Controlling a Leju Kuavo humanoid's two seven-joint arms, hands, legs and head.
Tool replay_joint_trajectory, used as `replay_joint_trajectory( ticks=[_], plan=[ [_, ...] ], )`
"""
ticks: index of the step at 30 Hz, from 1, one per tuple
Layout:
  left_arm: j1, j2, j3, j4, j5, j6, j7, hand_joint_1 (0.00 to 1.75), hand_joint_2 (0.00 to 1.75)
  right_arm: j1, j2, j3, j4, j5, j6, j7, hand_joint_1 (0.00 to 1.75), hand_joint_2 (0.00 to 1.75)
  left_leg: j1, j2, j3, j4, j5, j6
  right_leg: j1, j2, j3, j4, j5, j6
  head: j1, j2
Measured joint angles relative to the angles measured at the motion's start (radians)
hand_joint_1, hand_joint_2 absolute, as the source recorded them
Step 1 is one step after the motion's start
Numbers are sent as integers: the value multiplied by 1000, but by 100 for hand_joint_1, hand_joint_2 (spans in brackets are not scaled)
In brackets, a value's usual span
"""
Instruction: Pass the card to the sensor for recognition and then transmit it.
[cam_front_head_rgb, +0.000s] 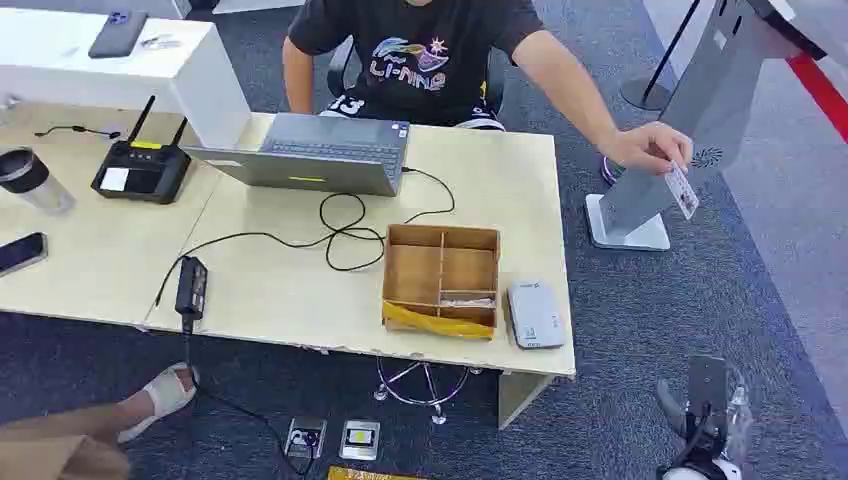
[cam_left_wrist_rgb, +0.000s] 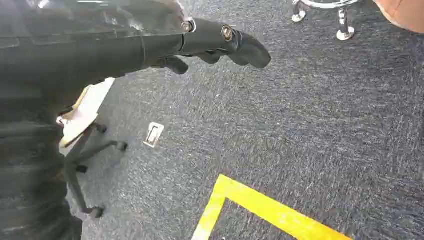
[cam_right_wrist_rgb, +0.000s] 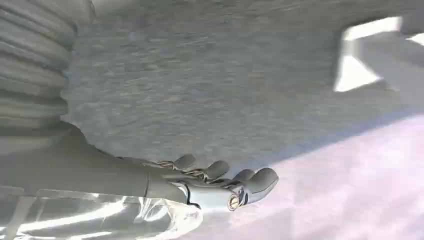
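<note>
While person's hand (cam_front_head_rgb: 650, 148) holds card (cam_front_head_rgb: 681, 189) — sensor (cam_front_head_rgb: 535, 313) at table edge (cam_front_head_rgb: 480, 362)

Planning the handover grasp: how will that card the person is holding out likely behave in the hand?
The card looks thin and flat, so probably light and fairly stiff. Its glossy face suggests it could slip from a pinch. The person's hand holds it by one end, leaving the other end free.

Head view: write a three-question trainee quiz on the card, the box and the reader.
1. True or false: a person's hand holds the card out past the table's edge.
2. What lies on the table right beside the wooden box? A) laptop B) grey reader C) phone
3. Fill in: the right hand holds ____.

Key: 1 true; 2 B, the grey reader; 3 nothing.
</note>
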Motion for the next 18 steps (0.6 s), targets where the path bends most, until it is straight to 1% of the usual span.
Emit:
replay_joint_trajectory(
  ticks=[3, 9, 10, 11, 13, 16, 18],
  plan=[
    [0, 0, 0, 0, -5, 0, 0, 0, 175, 10, 6, -10, -151, 41, 0, -4, 0, 175, 0, 0, 0, 0, 0, 0, 0, 0, 0, 0, 0, 0, 0, 0],
    [1, 0, 0, 0, -13, 1, 0, 0, 175, 12, 9, -3, -440, 141, 0, 34, 0, 175, 0, 0, 0, 0, 0, 0, 0, 0, 0, 0, 0, 0, 0, 0],
    [1, 0, 0, 0, -17, 1, 0, 0, 175, 12, 10, 2, -484, 170, 0, 33, 0, 175, 0, 0, 0, 0, 0, 0, 0, 0, 0, 0, 0, 0, 0, 0],
    [1, 0, 0, 0, -26, 1, 0, 0, 175, 12, 10, 14, -530, 218, 0, 24, 0, 175, 0, 0, 0, 0, 0, 0, 0, 0, 1, 1, 0, 0, 0, 0],
    [1, 0, 0, 0, -45, 1, 0, 0, 175, 6, 10, 58, -610, 349, 0, 32, 0, 175, 0, 0, 0, 0, 0, 0, 0, 0, 0, 1, 0, 0, 0, 0],
    [1, 0, 0, 0, -63, 1, -3, 0, 175, -15, 10, 152, -739, 591, 0, 114, 0, 175, 0, -1, -1, 0, 0, 0, 0, -1, 0, 1, 0, 0, 0, 0],
    [1, 0, 0, 0, -67, 0, -11, 0, 175, -54, 10, 241, -809, 738, 0, 150, 0, 175, 1, -1, 0, 0, 0, 0, 1, 0, 0, 1, 0, 0, 0, 0]
  ],
)
